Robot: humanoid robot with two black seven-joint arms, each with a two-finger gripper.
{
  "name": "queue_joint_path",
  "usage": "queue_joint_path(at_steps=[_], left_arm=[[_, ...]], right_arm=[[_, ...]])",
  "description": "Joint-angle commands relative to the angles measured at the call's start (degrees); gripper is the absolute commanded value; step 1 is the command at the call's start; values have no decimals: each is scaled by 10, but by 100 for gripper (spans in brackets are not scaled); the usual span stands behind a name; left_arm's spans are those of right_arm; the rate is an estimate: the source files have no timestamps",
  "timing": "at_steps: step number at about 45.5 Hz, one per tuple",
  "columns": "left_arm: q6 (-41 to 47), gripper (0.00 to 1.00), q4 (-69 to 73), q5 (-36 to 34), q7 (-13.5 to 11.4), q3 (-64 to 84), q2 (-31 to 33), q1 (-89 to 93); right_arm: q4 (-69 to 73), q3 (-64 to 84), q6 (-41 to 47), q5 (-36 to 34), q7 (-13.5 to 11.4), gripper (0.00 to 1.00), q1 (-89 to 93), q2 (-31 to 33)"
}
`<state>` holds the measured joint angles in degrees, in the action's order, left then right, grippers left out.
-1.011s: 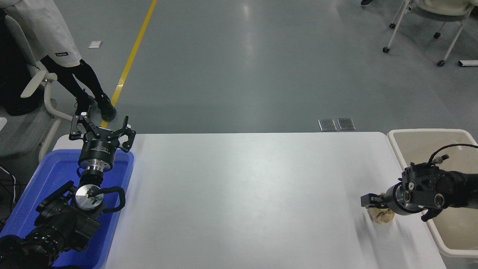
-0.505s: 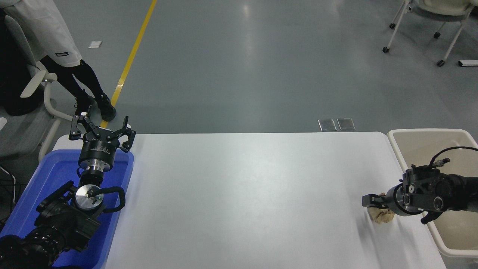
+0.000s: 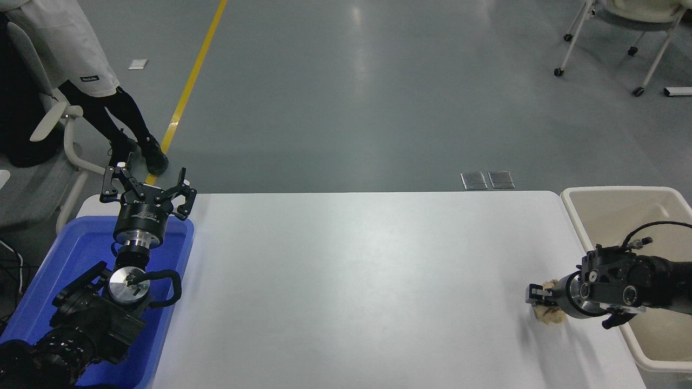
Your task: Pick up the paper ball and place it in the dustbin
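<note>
The paper ball (image 3: 550,315) lies on the white counter (image 3: 357,281) near its right edge, just left of the dustbin. Going left to right: a person's legs (image 3: 116,124) show on the floor at the far left, beside a chair (image 3: 51,116). Below them, a bright blue tub (image 3: 70,275) sits at the counter's left end, and the left hand (image 3: 147,190) hangs parked above its far rim, fingers spread wide and holding nothing. The middle of the counter is plain white. At the right, the right hand (image 3: 540,298) reaches in from the picture's right edge, pointing mostly down, and sits low over the paper ball, touching it. Its fingers appear to flank the wad, yet whether they are clenched on it cannot be told. The cream dustbin (image 3: 616,192) stands against the counter's right end.
</note>
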<state>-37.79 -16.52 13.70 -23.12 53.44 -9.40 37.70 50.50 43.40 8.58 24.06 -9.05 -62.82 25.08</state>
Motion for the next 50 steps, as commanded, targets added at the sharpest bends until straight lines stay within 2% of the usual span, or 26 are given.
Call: queue_joint_path(at_steps=[1, 15, 30, 44, 50], left_arm=[[0, 99, 0, 0, 0, 0, 0, 0], [0, 99, 0, 0, 0, 0, 0, 0], [0, 99, 0, -1, 0, 0, 0, 0], [0, 99, 0, -1, 0, 0, 0, 0], [0, 99, 0, -1, 0, 0, 0, 0]], right_arm=[[4, -2, -2, -53, 1, 0, 2, 1], [17, 4, 6, -53, 1, 0, -18, 21], [159, 100, 16, -49, 1, 0, -163, 50], [230, 158, 172, -44, 2, 0, -305, 75], [264, 180, 213, -41, 2, 0, -380, 81]])
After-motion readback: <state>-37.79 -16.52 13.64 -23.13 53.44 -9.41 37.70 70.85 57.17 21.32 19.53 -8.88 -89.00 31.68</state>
